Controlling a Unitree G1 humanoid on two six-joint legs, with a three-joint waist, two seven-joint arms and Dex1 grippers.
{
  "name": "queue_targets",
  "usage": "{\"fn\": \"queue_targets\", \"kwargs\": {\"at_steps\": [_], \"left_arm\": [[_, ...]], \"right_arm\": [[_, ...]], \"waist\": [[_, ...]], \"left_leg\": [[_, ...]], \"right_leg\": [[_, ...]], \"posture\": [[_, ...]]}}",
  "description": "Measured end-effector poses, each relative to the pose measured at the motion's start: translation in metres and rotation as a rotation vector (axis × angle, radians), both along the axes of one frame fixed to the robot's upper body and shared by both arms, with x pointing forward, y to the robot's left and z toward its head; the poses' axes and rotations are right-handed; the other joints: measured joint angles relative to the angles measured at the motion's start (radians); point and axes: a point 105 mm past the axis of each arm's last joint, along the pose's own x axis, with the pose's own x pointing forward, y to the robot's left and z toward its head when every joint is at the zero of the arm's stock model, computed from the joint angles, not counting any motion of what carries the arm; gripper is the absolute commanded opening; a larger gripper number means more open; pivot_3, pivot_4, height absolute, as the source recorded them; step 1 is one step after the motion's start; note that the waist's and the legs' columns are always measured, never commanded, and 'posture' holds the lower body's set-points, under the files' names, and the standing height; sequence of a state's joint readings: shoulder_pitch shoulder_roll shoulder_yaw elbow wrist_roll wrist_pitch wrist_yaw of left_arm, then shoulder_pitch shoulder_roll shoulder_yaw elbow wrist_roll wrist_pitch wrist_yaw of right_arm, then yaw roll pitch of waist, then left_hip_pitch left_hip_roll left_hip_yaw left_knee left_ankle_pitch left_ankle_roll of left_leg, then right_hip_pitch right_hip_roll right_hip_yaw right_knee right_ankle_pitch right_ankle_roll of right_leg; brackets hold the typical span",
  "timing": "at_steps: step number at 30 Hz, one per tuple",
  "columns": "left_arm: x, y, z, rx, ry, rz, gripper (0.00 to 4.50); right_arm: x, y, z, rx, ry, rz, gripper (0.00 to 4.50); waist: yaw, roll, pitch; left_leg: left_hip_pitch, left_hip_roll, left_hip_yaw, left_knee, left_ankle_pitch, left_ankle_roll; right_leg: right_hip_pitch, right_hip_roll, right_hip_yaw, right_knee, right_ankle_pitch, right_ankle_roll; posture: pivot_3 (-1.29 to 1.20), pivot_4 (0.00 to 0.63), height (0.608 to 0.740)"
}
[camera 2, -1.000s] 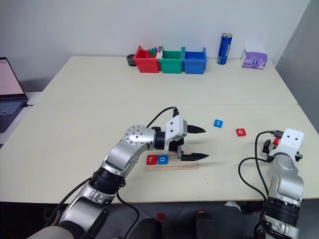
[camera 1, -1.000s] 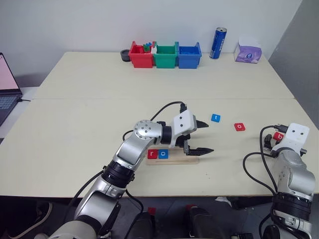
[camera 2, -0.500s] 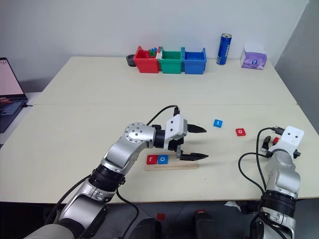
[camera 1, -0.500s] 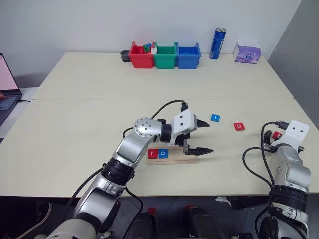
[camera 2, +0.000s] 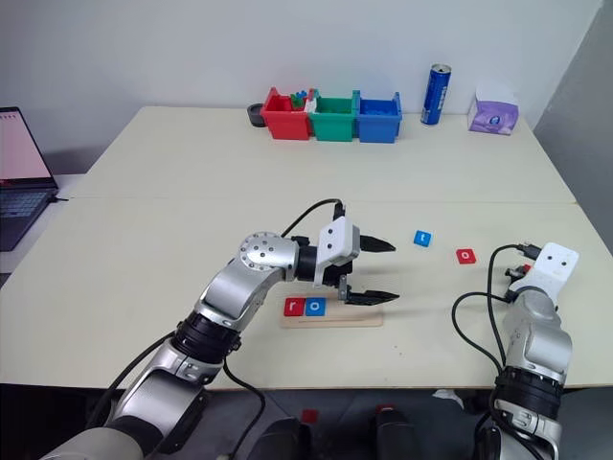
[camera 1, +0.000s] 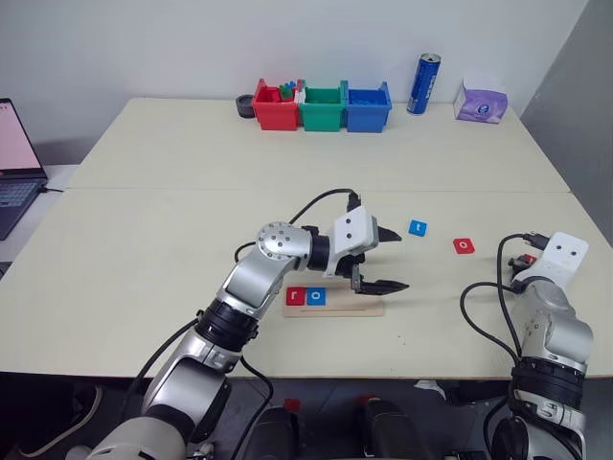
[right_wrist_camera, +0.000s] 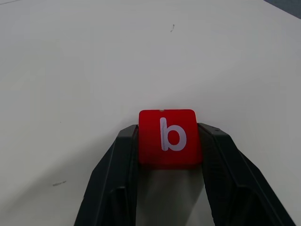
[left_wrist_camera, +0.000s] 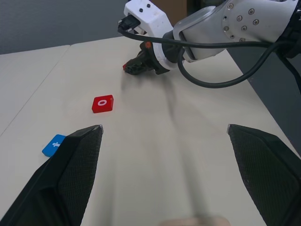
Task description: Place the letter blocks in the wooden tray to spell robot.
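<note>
Seen from the left eye view, the wooden tray (camera 1: 332, 309) lies on the pale table (camera 1: 144, 220) near its front edge, with a red "r" block (camera 1: 295, 296) and a blue "o" block (camera 1: 316, 296) side by side at the tray's left end. Just above the tray's right half hangs the left gripper (camera 1: 387, 260), its two black fingers spread wide and holding nothing. Beyond the tray and to its right lie a blue "t" block (camera 1: 417, 228) and, further right, a red "o" block (camera 1: 464, 245), both flat on the table. Well to the right of the tray, the right gripper (camera 1: 525, 262) sits low at the table with something red at its tip. Far behind the tray stand a red bin (camera 1: 275, 107), a green bin (camera 1: 321, 106) and a blue bin (camera 1: 368, 106), with a blue can (camera 1: 421, 84) to their right.

From the left wrist view, the red "o" and blue "t" blocks lie beyond the left finger, the "t" partly hidden by it, with the right arm (left_wrist_camera: 225, 23) beyond them.

At the right wrist view, the right gripper's fingers press against both sides of a red "b" block (right_wrist_camera: 169, 137), which lies on the table between them.
</note>
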State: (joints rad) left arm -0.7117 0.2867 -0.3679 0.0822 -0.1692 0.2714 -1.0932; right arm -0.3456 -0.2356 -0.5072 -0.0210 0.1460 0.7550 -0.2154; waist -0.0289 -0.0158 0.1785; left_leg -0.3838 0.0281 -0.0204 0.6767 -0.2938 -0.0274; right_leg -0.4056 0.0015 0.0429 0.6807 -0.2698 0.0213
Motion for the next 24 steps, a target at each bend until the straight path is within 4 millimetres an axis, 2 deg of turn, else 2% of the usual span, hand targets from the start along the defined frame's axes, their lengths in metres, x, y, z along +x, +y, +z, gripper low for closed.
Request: {"fn": "queue_targets", "kwargs": {"at_steps": [4, 8, 14, 16, 19, 24], "left_arm": [[0.002, 0.022, -0.003, 0.045, -0.003, 0.016, 4.50], [-0.019, 0.041, -0.008, 0.071, 0.008, -0.047, 4.50], [-0.039, 0.070, -0.020, 0.132, 0.045, -0.077, 4.50], [-0.042, 0.077, -0.023, 0.149, 0.050, -0.068, 4.50], [-0.045, 0.085, -0.025, 0.157, 0.056, -0.052, 4.50], [-0.044, 0.087, -0.021, 0.149, 0.036, -0.021, 4.50]], "right_arm": [[-0.020, 0.026, 0.006, 0.022, 0.077, 0.120, 1.46], [-0.038, 0.068, 0.009, 0.070, 0.158, 0.283, 1.46], [-0.036, 0.149, 0.016, 0.161, 0.186, 0.539, 1.46], [-0.033, 0.168, 0.020, 0.172, 0.185, 0.597, 1.46], [-0.033, 0.179, 0.021, 0.170, 0.208, 0.635, 1.46], [-0.035, 0.183, 0.019, 0.156, 0.232, 0.648, 1.46]], "waist": [[-0.003, 0.001, 0.000], [-0.008, 0.001, 0.000], [-0.008, 0.002, 0.000], [-0.005, 0.002, 0.000], [0.002, 0.002, 0.000], [-0.001, 0.002, 0.000]], "left_leg": [[-0.001, 0.001, -0.002, -0.001, 0.000, 0.000], [0.000, 0.002, -0.003, -0.002, 0.000, 0.000], [0.000, 0.002, -0.003, -0.001, 0.000, 0.000], [0.000, 0.001, -0.003, -0.001, 0.000, 0.000], [-0.002, 0.001, -0.003, -0.001, 0.000, 0.000], [-0.006, 0.000, -0.003, -0.001, 0.000, 0.000]], "right_leg": [[-0.002, 0.001, 0.000, 0.000, -0.001, -0.001], [-0.002, 0.002, 0.001, 0.001, -0.001, -0.001], [-0.002, 0.002, 0.000, 0.001, -0.003, 0.003], [-0.002, 0.002, 0.000, 0.000, -0.003, 0.003], [-0.002, 0.000, -0.002, -0.001, -0.002, 0.001], [-0.006, -0.001, -0.002, -0.001, -0.001, 0.000]], "posture": [[0.00, 0.150, 0.740], [0.00, 0.150, 0.740], [0.00, 0.150, 0.740], [0.00, 0.150, 0.740], [0.00, 0.150, 0.740], [0.00, 0.150, 0.740]]}}
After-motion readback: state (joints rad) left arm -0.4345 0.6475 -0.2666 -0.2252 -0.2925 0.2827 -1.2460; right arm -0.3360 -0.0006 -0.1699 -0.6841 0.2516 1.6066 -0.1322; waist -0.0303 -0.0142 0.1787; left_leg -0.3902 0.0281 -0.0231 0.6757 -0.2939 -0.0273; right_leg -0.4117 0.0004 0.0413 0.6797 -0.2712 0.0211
